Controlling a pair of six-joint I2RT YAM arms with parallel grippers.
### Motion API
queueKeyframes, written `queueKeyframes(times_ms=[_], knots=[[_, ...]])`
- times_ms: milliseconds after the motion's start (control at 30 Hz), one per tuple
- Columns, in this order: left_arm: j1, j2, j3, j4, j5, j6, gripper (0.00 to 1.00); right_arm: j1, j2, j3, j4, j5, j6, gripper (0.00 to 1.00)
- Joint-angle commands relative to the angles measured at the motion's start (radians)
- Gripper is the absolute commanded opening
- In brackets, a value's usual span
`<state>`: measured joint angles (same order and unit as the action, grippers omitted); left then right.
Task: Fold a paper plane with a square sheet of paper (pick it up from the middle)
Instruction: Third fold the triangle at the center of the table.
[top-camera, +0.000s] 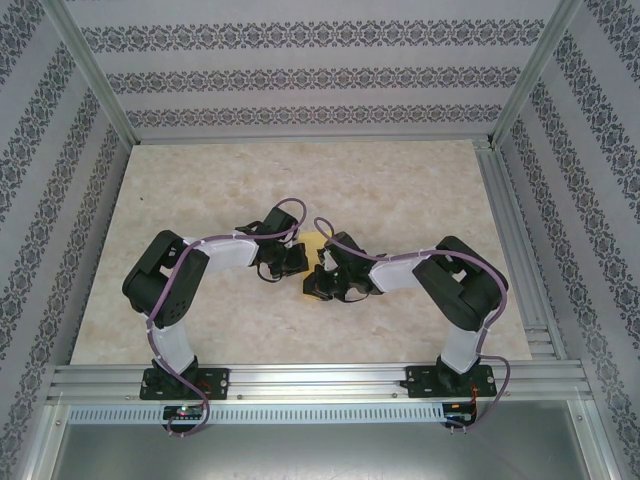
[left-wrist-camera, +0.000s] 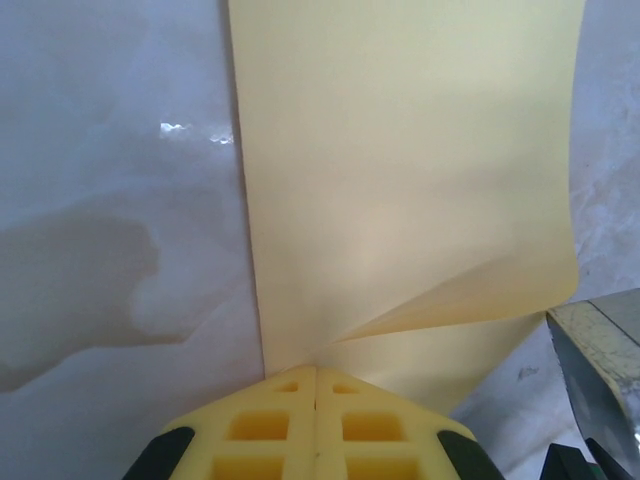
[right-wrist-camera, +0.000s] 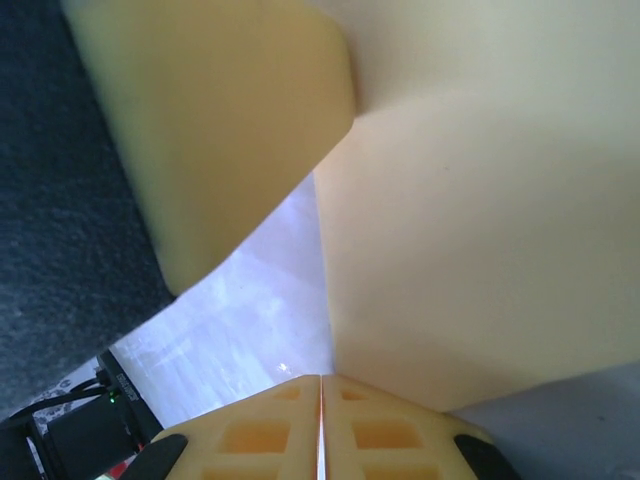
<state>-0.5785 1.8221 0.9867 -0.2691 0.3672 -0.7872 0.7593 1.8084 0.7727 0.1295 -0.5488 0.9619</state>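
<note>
Closest to the left wrist camera, the left claw (left-wrist-camera: 316, 378) has its yellow latticed fingers pressed together. The near edge of the thin, pale yellow-orange square sheet of paper (left-wrist-camera: 400, 180) runs into their tips, so it looks pinched there. From that claw the sheet stretches straight ahead, its long axis in line with the fingers, with one near corner curled up into a loose flap. The right claw (right-wrist-camera: 321, 385) is likewise closed to a hairline seam on the sheet's edge. Its paper spreads ahead and to its right, with the left claw at upper left. From above, the sheet sits near the middle of the pale marbled bench (top-camera: 200, 200), well clear of every edge, between the two claws. Each claw touches it and neither is clearly nearer. Whether the sheet lies flat or is lifted, I cannot tell.
</note>
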Motion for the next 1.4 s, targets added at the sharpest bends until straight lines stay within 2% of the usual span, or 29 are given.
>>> queueKeyframes(times_ms=[0,133,300,767,1067,1233,1367], knots=[[-0.008,0.017,-0.022,-0.01,-0.062,-0.001,0.04,-0.008,-0.094,0.008,-0.013,0.04,-0.027,0.12],[-0.007,0.019,-0.02,-0.01,-0.058,0.004,0.04,-0.08,-0.21,-0.037,-0.048,0.065,-0.06,0.14],[-0.008,0.022,-0.017,-0.009,-0.056,0.006,0.04,-0.15,-0.209,-0.022,-0.157,0.088,-0.142,0.12],[-0.008,0.023,0.0,-0.017,-0.045,0.021,0.04,-0.121,-0.024,0.145,-0.212,0.079,-0.189,0.11],[-0.008,0.026,0.029,-0.031,-0.045,0.042,0.05,-0.125,0.042,0.136,-0.2,0.118,-0.152,0.09],[-0.013,0.001,0.047,-0.019,-0.021,0.055,0.1,-0.127,0.051,0.11,-0.197,0.155,-0.11,0.08],[-0.04,-0.057,0.033,-0.004,-0.019,0.044,0.23,-0.116,0.043,0.092,-0.19,0.186,-0.056,0.08]])
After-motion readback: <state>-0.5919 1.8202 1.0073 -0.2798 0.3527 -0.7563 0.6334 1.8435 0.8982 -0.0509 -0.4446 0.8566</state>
